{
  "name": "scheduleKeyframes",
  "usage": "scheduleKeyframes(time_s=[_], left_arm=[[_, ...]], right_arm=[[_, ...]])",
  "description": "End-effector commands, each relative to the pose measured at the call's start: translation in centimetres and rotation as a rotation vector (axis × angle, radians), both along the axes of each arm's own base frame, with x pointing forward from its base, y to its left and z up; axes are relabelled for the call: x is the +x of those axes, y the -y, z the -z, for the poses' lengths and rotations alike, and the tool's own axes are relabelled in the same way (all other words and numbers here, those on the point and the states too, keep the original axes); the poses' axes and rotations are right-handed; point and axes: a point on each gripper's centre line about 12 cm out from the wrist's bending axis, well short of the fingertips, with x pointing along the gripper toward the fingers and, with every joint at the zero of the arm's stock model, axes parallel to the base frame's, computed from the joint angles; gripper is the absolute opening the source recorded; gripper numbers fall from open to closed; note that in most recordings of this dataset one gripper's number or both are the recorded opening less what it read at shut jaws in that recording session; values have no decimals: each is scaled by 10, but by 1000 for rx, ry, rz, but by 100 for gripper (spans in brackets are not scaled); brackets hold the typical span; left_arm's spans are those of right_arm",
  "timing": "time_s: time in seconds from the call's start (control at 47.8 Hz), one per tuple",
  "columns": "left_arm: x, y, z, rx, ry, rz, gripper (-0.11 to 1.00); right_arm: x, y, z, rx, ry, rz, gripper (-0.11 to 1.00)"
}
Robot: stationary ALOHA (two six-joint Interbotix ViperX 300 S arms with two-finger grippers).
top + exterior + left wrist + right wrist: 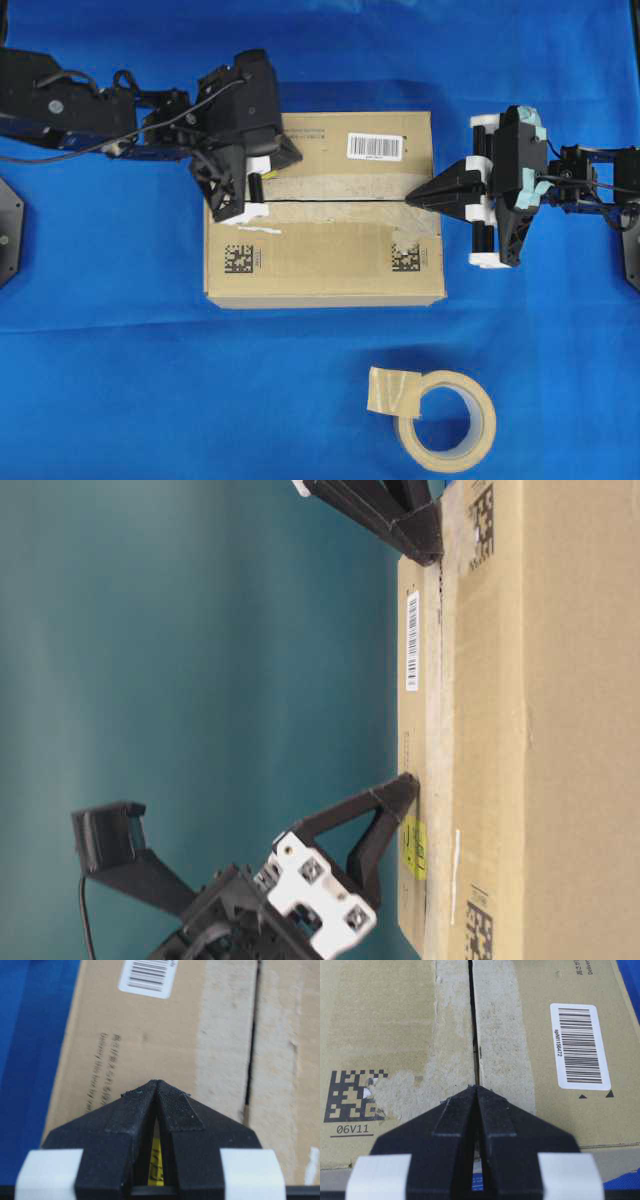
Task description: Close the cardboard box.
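Observation:
The cardboard box [320, 250] lies in the middle of the blue cloth with its top flaps folded down flat and meeting along a thin dark seam [340, 199]. My left gripper [292, 157] is shut on nothing, its tip resting on the far flap [150, 1035] near the box's left end, beside a yellow sticker [413, 845]. My right gripper [410, 200] is also shut on nothing, its tip [476, 1087] on the seam [472, 1020] at the box's right end. At table level both tips, left [405, 780] and right [425, 542], touch the box top.
A beige tape roll [445, 420] with a loose tab lies on the blue cloth [120, 380] in front of the box, to the right. A barcode label [375, 147] sits on the far flap. Both arms reach in from the sides.

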Motion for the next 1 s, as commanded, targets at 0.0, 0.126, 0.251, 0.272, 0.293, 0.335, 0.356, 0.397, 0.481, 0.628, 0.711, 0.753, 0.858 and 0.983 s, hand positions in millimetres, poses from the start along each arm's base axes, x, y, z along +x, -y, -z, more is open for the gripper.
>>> scheduleKeyframes(time_s=[0.0, 0.126, 0.251, 0.272, 0.293, 0.335, 0.356, 0.397, 0.481, 0.628, 0.711, 0.753, 0.858, 0.983], left_arm=[[-5, 8, -11, 9, 64, 18, 0], [-20, 15, -15, 29, 182, 29, 0], [-36, 19, -21, 49, 301, 31, 0], [-40, 19, -21, 52, 319, 31, 0], [-43, 19, -22, 53, 335, 27, 0], [-48, 20, -21, 58, 362, 28, 0], [-51, 20, -21, 60, 372, 26, 0], [-56, 21, -19, 61, 389, 26, 0], [-64, 22, -15, 63, 418, 23, 0], [-72, 29, -6, 65, 451, 41, 0], [-76, 34, -1, 64, 468, 58, 0], [-78, 37, 2, 63, 470, 65, 0], [-83, 41, 5, 61, 481, 77, 0], [-86, 42, 9, 61, 485, 81, 0]], right_arm=[[1, 2, -3, 1, 11, 10, 0], [1, 2, -3, 1, 11, 10, 0], [1, 2, -3, 1, 11, 10, 0], [1, 3, -3, 1, 12, 10, 0], [1, 2, -2, 1, 9, 10, 0], [1, 2, -3, 1, 11, 10, 0], [1, 2, -3, 1, 11, 10, 0], [1, 2, -3, 1, 11, 10, 0], [1, 3, -3, 4, 11, 12, 0], [1, 3, -3, 4, 11, 12, 0], [1, 3, -3, 5, 11, 12, 0], [1, 3, -3, 6, 11, 13, 0], [1, 3, -3, 6, 13, 13, 0], [1, 3, -3, 7, 11, 15, 0]])
